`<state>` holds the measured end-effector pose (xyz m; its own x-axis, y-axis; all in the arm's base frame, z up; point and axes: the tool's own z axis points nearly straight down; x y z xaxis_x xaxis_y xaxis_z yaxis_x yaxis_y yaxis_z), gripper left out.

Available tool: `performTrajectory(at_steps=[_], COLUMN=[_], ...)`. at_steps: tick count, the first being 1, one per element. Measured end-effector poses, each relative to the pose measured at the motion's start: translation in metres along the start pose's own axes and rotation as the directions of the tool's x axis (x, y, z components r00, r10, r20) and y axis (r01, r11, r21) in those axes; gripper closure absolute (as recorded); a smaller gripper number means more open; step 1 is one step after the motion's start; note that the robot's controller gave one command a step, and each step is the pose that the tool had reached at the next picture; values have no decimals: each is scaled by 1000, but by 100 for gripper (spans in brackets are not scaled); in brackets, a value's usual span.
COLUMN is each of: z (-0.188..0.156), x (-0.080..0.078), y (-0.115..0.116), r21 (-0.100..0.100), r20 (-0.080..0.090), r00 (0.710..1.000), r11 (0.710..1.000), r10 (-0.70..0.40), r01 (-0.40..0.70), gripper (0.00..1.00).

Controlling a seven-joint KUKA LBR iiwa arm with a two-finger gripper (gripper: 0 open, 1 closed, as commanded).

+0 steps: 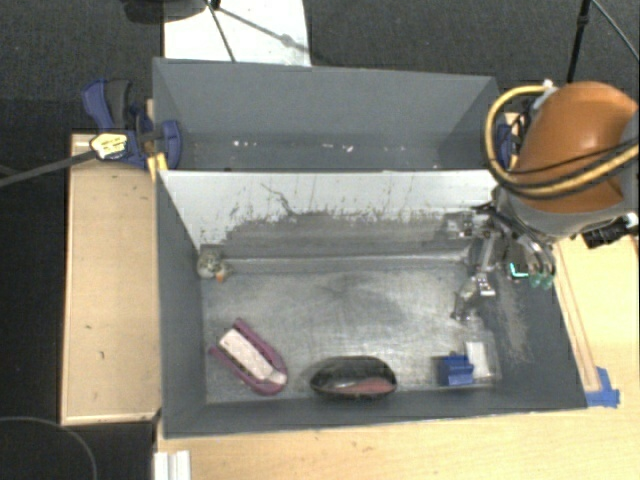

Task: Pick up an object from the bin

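My gripper hangs over the right side of the bin floor, fingers pointing down, with nothing seen between them. Just below it near the front wall lies a small blue and white block. A dark oval thing with a reddish underside rests at the front middle. A purple and white brush-like thing lies at the front left.
A small grey round bit sits at the back left corner of the floor. The arm with its orange cover and cables stands above the bin's right rim.
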<state>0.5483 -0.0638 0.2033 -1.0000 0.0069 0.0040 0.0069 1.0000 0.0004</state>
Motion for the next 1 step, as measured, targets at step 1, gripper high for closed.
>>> performTrajectory(at_steps=[1], z=[76], x=[67], y=[-23], r21=[-1], r20=[-6], r00=[1000], r11=[1000], r10=[-29], r01=[29], gripper=[0])
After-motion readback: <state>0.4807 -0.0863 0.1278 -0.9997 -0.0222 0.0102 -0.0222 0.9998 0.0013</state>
